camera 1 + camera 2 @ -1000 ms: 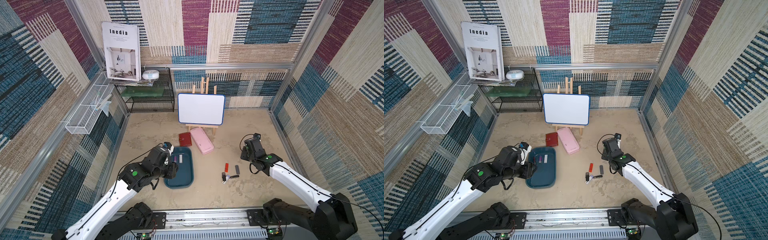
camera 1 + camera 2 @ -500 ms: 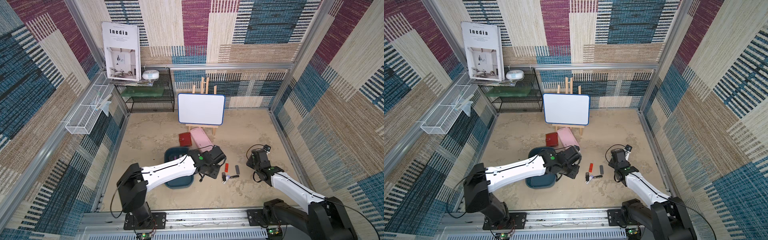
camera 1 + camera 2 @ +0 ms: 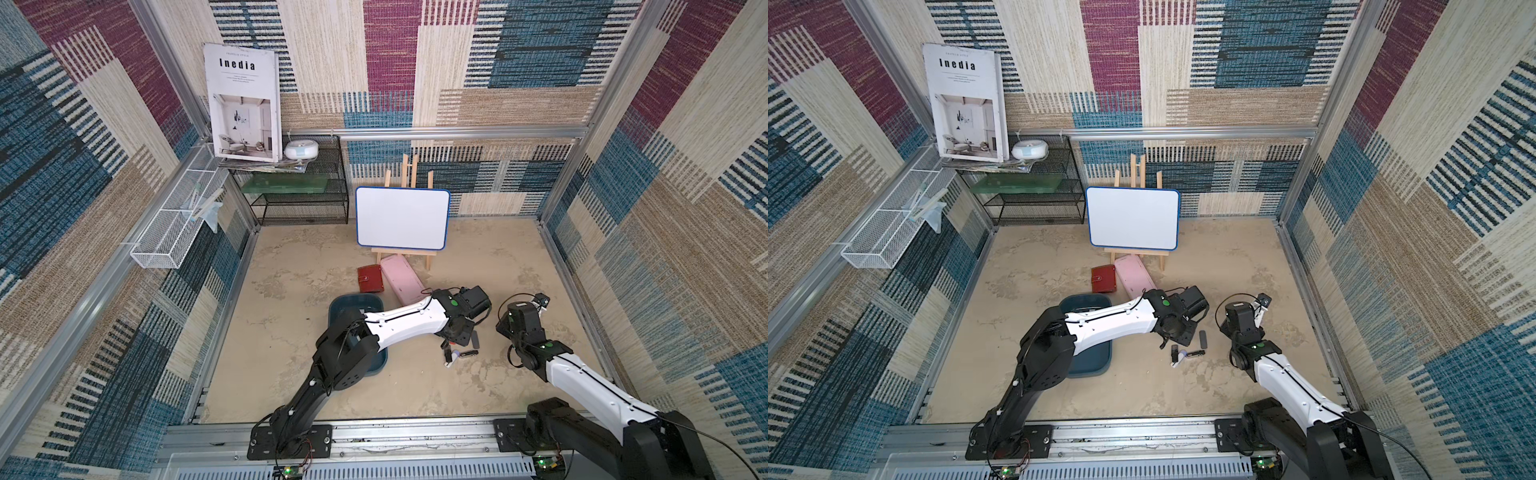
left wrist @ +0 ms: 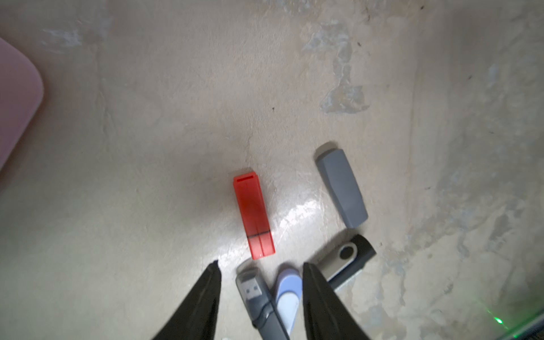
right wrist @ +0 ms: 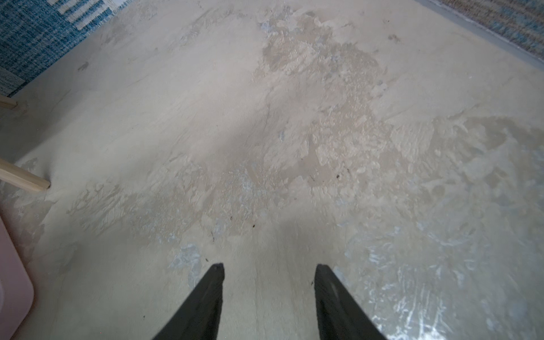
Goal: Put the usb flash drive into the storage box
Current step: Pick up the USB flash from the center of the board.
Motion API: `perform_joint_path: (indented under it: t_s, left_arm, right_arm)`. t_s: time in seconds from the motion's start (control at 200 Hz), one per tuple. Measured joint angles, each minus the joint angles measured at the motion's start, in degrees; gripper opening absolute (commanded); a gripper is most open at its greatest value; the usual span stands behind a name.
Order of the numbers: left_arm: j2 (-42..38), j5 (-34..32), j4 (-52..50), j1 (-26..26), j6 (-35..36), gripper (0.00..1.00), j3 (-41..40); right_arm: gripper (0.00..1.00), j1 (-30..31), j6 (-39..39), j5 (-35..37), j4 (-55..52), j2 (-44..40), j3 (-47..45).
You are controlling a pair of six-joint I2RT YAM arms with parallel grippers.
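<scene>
Several usb flash drives lie on the sandy floor in the left wrist view: a red one (image 4: 253, 216), a grey one (image 4: 341, 188), a black and silver swivel one (image 4: 346, 257), a dark grey one with its plug bared (image 4: 256, 294) and a blue and white one (image 4: 290, 294). My left gripper (image 4: 262, 266) (image 3: 451, 343) is open just above them, its fingertips either side of the dark grey and blue-white drives, holding nothing. The teal storage box (image 3: 349, 305) (image 3: 1096, 361) lies partly under my left arm. My right gripper (image 5: 268, 266) (image 3: 515, 322) is open over bare floor.
A pink case (image 3: 401, 278) and a red wallet (image 3: 370, 279) lie behind the box. A whiteboard on a wooden easel (image 3: 403, 218) stands further back. A black wire shelf (image 3: 299, 195) fills the back left corner.
My left arm swung from above the storage box rightward across the floor to the flash drives. The right arm drew back to the right, away from them.
</scene>
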Motion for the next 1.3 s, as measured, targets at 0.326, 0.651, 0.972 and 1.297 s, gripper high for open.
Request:
perform_joint_path:
  t_s: [0.326, 0.651, 0.972, 1.297]
  left_arm:
    - [5.18, 0.0, -2.51, 0.72, -2.14, 0.45, 4.31]
    - [8.15, -0.44, -3.58, 0.63, -2.78, 0.37, 6.75]
    - [8.57, -2.32, -4.79, 0.72, -2.89, 0.16, 6.88]
    - [8.15, -1.49, -5.38, 1.03, -1.97, 0.07, 7.39]
  right_arm:
    - [0.55, 0.0, 0.15, 0.0, 0.79, 0.46, 0.11]
    - [0.55, 0.0, 0.15, 0.44, 0.83, -0.5, 0.13]
    - [0.55, 0.0, 0.15, 0.44, 0.83, 0.28, 0.11]
    - [0.55, 0.0, 0.13, 0.42, 0.81, 0.39, 0.13]
